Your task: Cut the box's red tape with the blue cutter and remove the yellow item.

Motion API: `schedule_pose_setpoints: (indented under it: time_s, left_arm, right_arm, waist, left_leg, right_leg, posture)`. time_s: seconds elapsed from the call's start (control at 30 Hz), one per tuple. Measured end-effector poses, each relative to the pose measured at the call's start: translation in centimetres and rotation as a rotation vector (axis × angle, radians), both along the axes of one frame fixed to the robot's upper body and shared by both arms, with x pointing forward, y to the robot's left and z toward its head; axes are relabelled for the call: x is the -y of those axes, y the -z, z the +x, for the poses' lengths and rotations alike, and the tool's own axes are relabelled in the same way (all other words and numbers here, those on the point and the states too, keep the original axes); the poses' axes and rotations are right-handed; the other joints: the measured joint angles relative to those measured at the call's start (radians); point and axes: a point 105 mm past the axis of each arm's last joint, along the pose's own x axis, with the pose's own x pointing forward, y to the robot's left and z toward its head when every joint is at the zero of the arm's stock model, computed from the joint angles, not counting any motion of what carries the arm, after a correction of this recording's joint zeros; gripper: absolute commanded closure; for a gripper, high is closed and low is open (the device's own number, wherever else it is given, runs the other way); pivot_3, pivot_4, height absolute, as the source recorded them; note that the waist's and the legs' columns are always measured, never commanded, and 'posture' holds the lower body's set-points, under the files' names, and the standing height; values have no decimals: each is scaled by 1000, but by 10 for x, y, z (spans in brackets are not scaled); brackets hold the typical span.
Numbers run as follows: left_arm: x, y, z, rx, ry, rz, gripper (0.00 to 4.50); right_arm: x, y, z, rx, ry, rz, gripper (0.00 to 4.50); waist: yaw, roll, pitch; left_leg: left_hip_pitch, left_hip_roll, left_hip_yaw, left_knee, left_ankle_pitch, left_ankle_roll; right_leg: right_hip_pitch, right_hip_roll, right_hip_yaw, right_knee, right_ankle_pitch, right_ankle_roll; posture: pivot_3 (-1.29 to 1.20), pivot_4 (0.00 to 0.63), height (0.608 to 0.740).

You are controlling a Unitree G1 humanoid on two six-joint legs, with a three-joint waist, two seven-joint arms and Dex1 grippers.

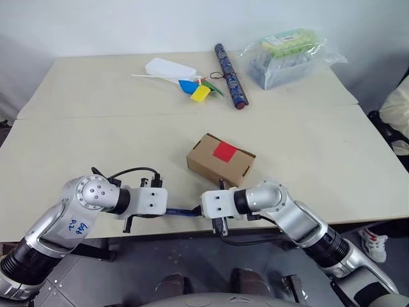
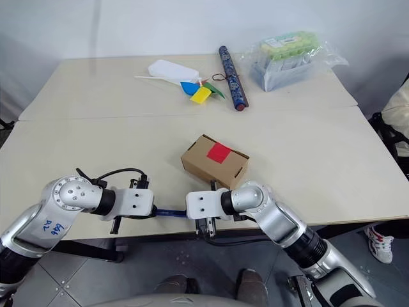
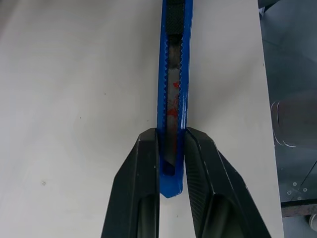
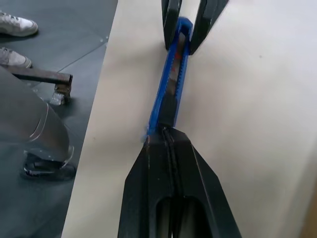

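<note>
Head view: the box (image 1: 220,165) with its red tape (image 1: 224,151) sits mid-tabletop (image 1: 96,134). Left wrist view: the left gripper (image 3: 171,144) has its jaws clamped on the blue cutter (image 3: 173,94). Right wrist view: the right gripper (image 4: 168,138) has its jaws closed, seemingly touching the cutter's other end.

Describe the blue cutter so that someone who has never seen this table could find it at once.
Look at the near edge of the beige table, in front of the cardboard box. There the left gripper and the right gripper face each other, and the blue cutter spans between them, slim, pen-like, with a ridged black slider.
</note>
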Motion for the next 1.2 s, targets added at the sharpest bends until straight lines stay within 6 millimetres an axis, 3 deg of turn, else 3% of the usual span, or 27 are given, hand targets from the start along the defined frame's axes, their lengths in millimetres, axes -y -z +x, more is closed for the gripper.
schedule_pose_setpoints:
  time_s: [0.53, 1.2]
  left_arm:
    - [0, 2, 0, -8, -17, 3, 4105]
    - [1, 2, 0, -8, -23, 1, 4105]
  right_arm:
    - [-28, 3, 8, 21, -53, 23, 4464]
    - [-49, 3, 9, 17, -74, 46, 4464]
  waist:
    - [-2, 6, -4]
    - [-1, 8, -5]
  left_leg:
    - [2, 1, 0, 0, 0, 0]
    - [2, 1, 0, 0, 0, -1]
  right_leg:
    - [2, 1, 0, 0, -1, -1]
    - [2, 1, 0, 0, -1, -1]
  posture:
    - [0, 150, 740]
    - [0, 150, 740]
